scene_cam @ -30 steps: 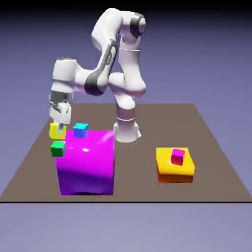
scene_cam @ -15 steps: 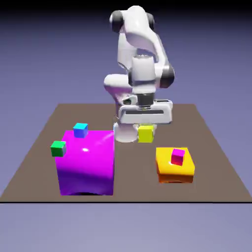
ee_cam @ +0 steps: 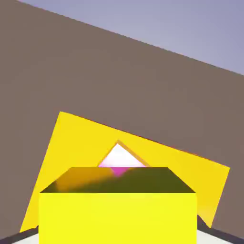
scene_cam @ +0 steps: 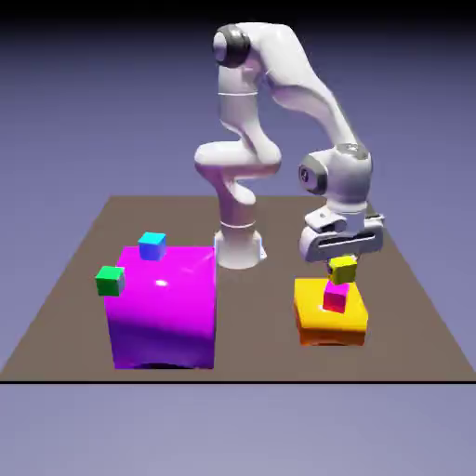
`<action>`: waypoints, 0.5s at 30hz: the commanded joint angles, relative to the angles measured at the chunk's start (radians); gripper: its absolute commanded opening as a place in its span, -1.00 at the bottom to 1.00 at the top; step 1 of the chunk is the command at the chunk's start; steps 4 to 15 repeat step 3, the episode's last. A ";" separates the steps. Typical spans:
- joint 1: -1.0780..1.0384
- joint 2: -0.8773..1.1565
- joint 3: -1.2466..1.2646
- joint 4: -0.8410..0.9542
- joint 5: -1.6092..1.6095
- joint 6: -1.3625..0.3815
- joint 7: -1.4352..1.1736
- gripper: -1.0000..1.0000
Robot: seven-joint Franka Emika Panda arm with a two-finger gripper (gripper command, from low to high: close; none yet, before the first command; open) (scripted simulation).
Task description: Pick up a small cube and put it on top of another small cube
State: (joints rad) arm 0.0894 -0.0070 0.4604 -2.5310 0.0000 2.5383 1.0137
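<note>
The arm [scene_cam: 339,181] is now reaching toward the exterior view's right, having been at its left. The yellow cube [scene_cam: 343,271] is now sitting lower, directly above the pink cube [scene_cam: 336,297].

The yellow cube [scene_cam: 343,271] is small and plain, bright on one face and a darker olive on another. It sits right above the pink cube [scene_cam: 336,297], a touch toward the exterior view's right, and whether the two touch I can't tell from here. Seen from the hand, the yellow one looms large and hides most of the pink one. The pink cube, just as plain, lies on top of the flat yellow-orange block [scene_cam: 331,316], turned at an angle to the block's edges, its top showing nearly white from above.
</note>
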 commanded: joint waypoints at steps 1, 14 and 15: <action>0.002 0.000 0.000 0.000 0.000 0.000 0.000 1.00; -0.002 -0.071 0.004 0.022 0.044 -0.087 -0.033 1.00; -0.002 -0.071 0.004 0.022 0.044 -0.087 -0.033 1.00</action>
